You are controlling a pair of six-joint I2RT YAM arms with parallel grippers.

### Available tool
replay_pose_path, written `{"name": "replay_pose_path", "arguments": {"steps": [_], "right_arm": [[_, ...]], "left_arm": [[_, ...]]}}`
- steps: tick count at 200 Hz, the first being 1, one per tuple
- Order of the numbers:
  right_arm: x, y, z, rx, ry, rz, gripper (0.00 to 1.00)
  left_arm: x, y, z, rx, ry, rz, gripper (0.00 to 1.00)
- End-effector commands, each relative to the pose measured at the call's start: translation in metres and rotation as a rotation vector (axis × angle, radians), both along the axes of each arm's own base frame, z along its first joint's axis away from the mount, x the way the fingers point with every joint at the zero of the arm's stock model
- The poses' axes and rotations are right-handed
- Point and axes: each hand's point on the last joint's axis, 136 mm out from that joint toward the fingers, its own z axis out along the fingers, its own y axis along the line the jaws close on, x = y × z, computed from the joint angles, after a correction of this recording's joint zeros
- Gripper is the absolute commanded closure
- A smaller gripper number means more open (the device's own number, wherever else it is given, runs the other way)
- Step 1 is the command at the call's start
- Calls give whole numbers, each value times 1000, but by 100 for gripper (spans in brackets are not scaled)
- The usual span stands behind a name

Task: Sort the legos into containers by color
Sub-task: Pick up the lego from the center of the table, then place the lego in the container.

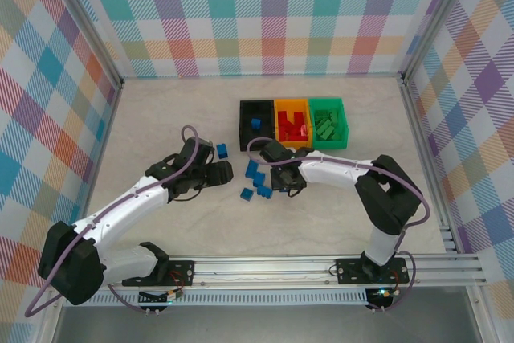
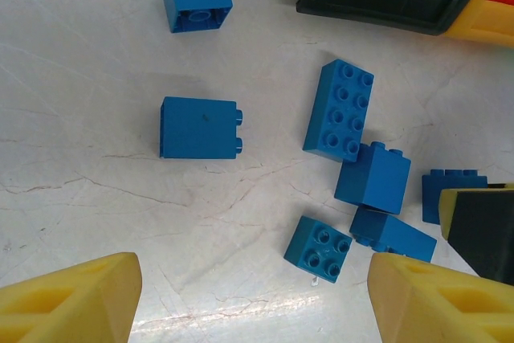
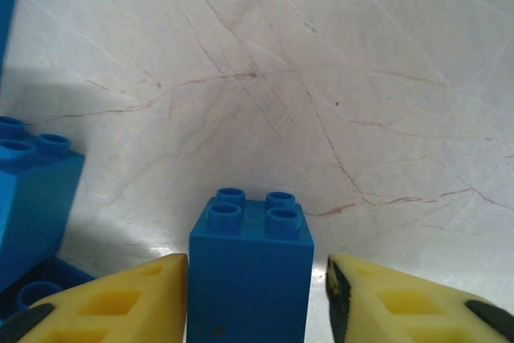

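Observation:
Several blue legos lie loose on the table: an oblong one [image 2: 340, 110], a square one [image 2: 319, 248], one on its side [image 2: 198, 126] and one near the black bin [image 1: 222, 150]. My left gripper [image 2: 253, 279] hangs open over them, nothing between its fingers. My right gripper [image 3: 257, 267] straddles a tall blue brick [image 3: 249, 238]. Its left finger touches the brick and a narrow gap shows at the right finger [image 3: 361, 295]. The containers stand in a row: black [image 1: 243, 122] with a blue lego, orange [image 1: 292, 104] with red ones, green [image 1: 328, 103] with green ones.
Another blue brick [image 3: 28, 198] stands close to the left of my right gripper. Both arms [image 1: 128, 206] [image 1: 345, 174] reach inward toward the same cluster [image 1: 257, 176], their grippers close together. Checked walls surround the table.

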Motion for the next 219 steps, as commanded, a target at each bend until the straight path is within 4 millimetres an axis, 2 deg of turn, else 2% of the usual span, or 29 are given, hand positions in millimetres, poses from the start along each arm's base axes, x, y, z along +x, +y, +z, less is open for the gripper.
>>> {"name": "replay_pose_path", "arguments": {"steps": [1,19,43,76,107,122,139,158,168,183,198,219], "right_arm": [[-5,-5,-15,-21,46,-10,60],[-2,1,-7,9,30,4,72],[13,9,21,16,-40,45,74],[51,27,62,74,-119,84,72],[100,41,91,140,-175,90,71],[129,48,109,169,-207,88,69],[157,52,113,170,-227,89,66],[184,59,121,177,-240,92,48],[189,63,123,180,-231,97,42],[188,70,127,218,-234,118,41],[180,72,132,272,-247,125,40],[159,64,131,299,-247,136,40]], "left_arm": [[1,-5,4,-18,-4,-5,26],[0,-5,0,-15,8,-5,26],[0,-10,-5,-24,25,-14,26],[-4,-25,-16,-36,61,-54,27],[-12,-40,-24,-23,92,-97,28],[-16,-45,-27,-17,98,-111,28],[-20,-51,-26,-22,99,-123,28],[-25,-60,-27,-31,104,-153,29],[-28,-64,-28,-30,113,-174,29],[-34,-67,-33,-13,127,-204,29],[-39,-69,-40,10,145,-225,29],[-42,-71,-50,34,174,-243,28]]}}
